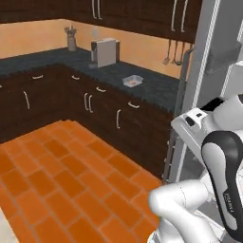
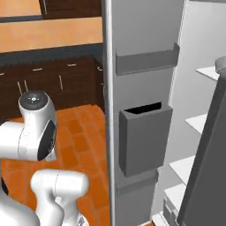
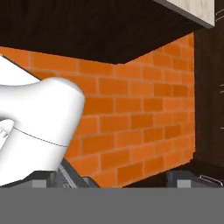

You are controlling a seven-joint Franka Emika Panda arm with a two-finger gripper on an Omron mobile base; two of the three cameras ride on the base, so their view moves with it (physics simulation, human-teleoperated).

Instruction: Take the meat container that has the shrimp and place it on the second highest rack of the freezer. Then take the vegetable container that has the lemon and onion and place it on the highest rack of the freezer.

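I can see the meat container point(image 1: 132, 81) with the shrimp point(image 1: 133, 81) sitting on the dark table point(image 1: 142, 88), near its front edge, well apart from the arm. The freezer point(image 2: 145, 110) stands open beside me, white shelves point(image 2: 187, 167) showing. My jaws are spread wide and hold nothing. I judge the tray light, rigid and shallow; I'd pinch one long rim wall and keep it level so the shrimp doesn't slide.

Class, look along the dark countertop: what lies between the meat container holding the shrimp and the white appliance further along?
In the left base view, nothing stands between the meat container and the white appliance: only bare dark countertop.
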